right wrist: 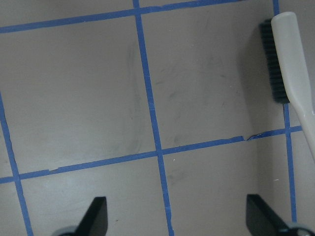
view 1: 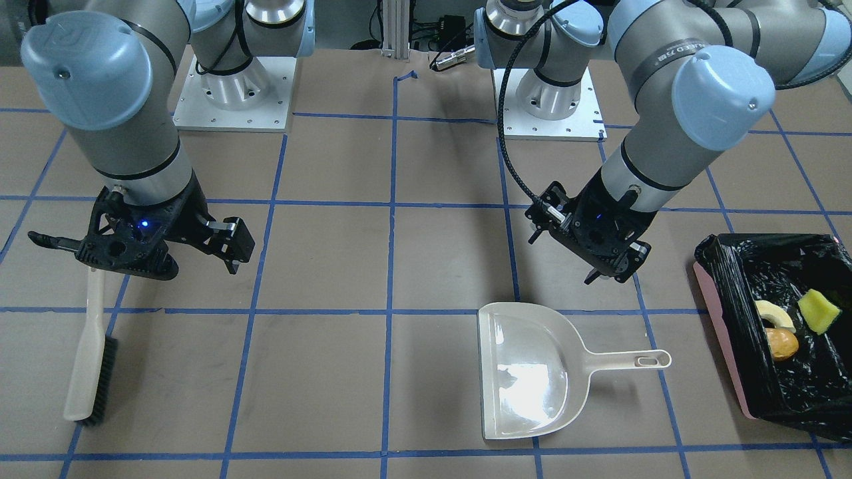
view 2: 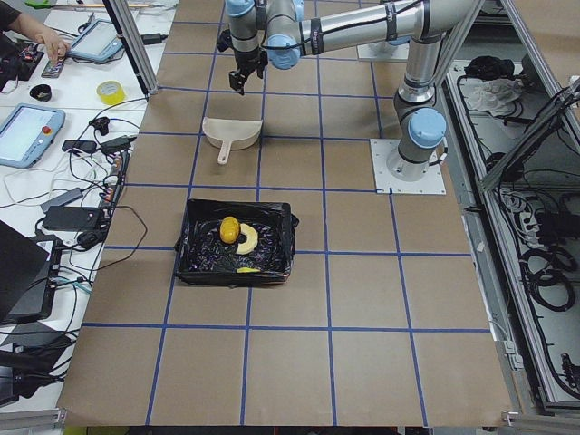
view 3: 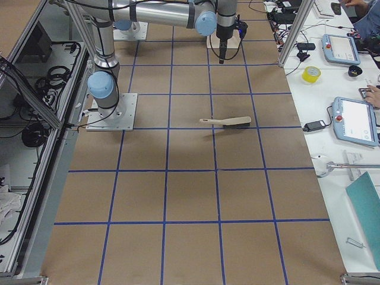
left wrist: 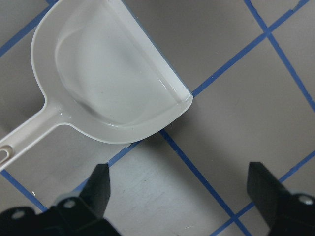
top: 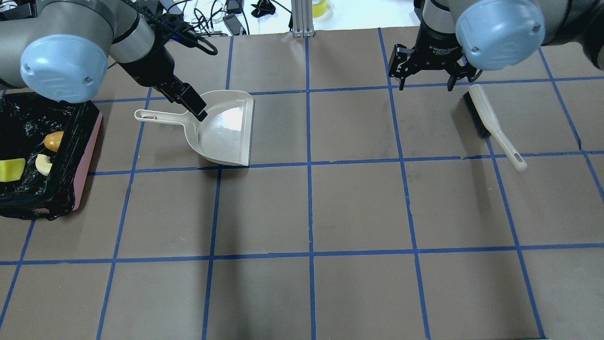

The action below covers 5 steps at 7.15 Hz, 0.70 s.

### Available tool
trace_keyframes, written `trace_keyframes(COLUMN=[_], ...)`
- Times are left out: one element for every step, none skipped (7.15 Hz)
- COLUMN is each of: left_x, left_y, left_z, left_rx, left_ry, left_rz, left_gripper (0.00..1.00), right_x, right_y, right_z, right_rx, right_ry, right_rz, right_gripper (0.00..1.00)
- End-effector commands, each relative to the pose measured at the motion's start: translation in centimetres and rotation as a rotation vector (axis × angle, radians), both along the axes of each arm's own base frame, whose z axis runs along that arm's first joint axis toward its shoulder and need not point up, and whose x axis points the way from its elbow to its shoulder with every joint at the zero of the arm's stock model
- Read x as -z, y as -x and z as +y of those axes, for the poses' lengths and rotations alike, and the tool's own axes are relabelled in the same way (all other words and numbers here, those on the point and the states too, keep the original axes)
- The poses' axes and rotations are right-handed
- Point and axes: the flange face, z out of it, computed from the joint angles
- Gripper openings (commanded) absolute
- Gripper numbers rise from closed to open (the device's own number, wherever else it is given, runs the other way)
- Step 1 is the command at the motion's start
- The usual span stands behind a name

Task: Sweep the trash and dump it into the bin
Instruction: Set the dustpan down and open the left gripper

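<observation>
The three trash pieces lie inside the bin (view 1: pixel 720 313), pink with a black bag liner: a tan croissant (view 1: pixel 775 314), a yellow-green sponge wedge (view 1: pixel 819 311) and an amber lump (view 1: pixel 782 344). The bin also shows in the overhead view (top: pixel 89 151). The off-white dustpan (view 1: pixel 529 372) lies flat and empty on the table. My left gripper (top: pixel 196 106) hovers open and empty high above the dustpan. My right gripper (top: pixel 424 78) is open and empty, beside the off-white brush (top: pixel 490 123), which lies on the table.
The brown table (top: pixel 311 212) carries a blue tape grid. The brush (right wrist: pixel 293 73) lies at the right edge of the right wrist view. The arm bases (view 1: pixel 233 93) stand at the robot's side of the table. Operators' desks with tablets show in the side views.
</observation>
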Motion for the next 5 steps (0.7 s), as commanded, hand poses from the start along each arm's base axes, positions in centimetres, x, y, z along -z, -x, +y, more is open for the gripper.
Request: trace_keyframes(left_x=[-1.05, -1.18, -1.06, -0.71, -0.71], left_y=[0.19, 0.28, 0.3, 0.29, 0.29], left_z=[0.83, 1.03, 1.33, 1.76, 1.82], left_rx=[-0.173, -0.222, -0.248, -0.252, -0.295], left_ry=[-0.02, -0.029, -0.041, -0.047, -0.052], left_rz=[0.002, 0.002, 0.002, -0.002, -0.002], left_gripper=[1.0, 1.0, 1.0, 1.0, 1.0], right_x=[0.05, -0.12, -0.12, -0.12, -0.1], right_y=[-0.02, 0.0, 0.0, -0.02, -0.02], right_z=[0.02, 0.03, 0.03, 0.03, 0.05], right_rx=[0.0, 0.0, 0.0, 0.0, 0.0], right_ry=[-0.002, 0.001, 0.001, 0.001, 0.0], right_rz=[-0.002, 0.0, 0.0, -0.002, -0.002], right_gripper=[1.0, 1.0, 1.0, 1.0, 1.0])
